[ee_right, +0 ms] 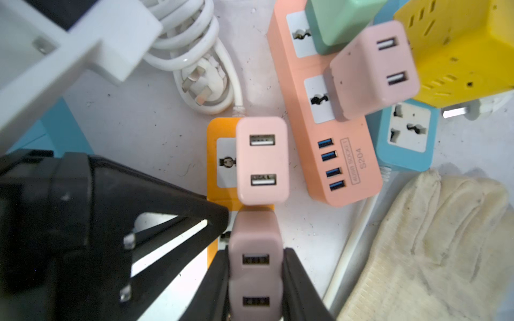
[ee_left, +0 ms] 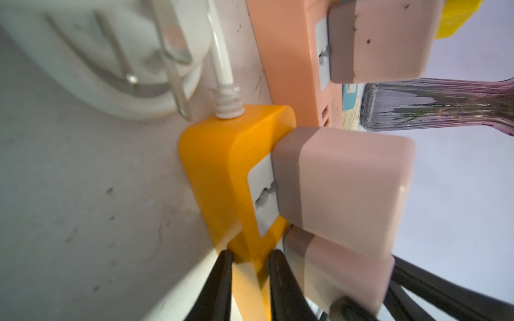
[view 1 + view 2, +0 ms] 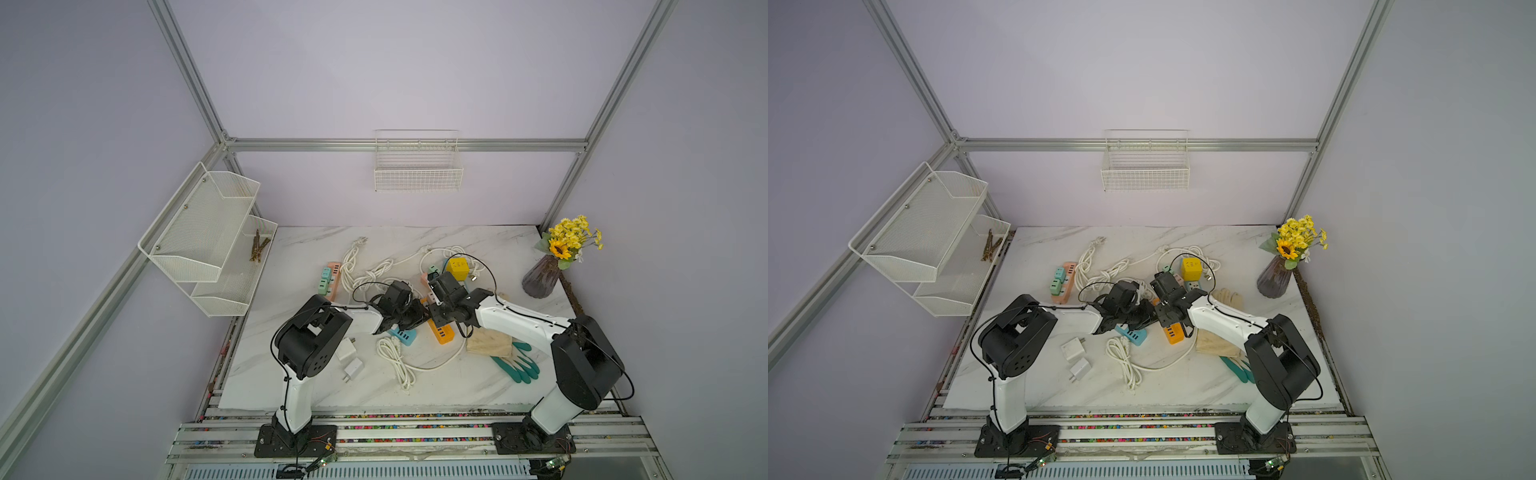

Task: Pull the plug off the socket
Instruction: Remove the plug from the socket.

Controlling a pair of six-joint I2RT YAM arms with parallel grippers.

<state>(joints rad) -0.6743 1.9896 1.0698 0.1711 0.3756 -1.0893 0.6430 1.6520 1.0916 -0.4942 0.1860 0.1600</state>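
Right hand [image 1: 256,259] clamps pink plug [image 1: 254,233] in orange strip [image 2: 217,166], which left hand [image 2: 250,258] pinches.

Both top views: bright, even diffuse light; only faint soft shadows on marble table [image 3: 415,390]. Wide-angle stretch at edges, aluminium frame rails [image 3: 187,70] splay outward. Left wrist view: orange power strip [image 2: 222,166] fairly sharp; left gripper [image 2: 250,255] and white plug [image 2: 97,55] blurred; wall [image 2: 459,194] washed out. Right wrist view: salmon power strip [image 1: 333,133] crisp, pink charger [image 1: 256,278] near lens soft.
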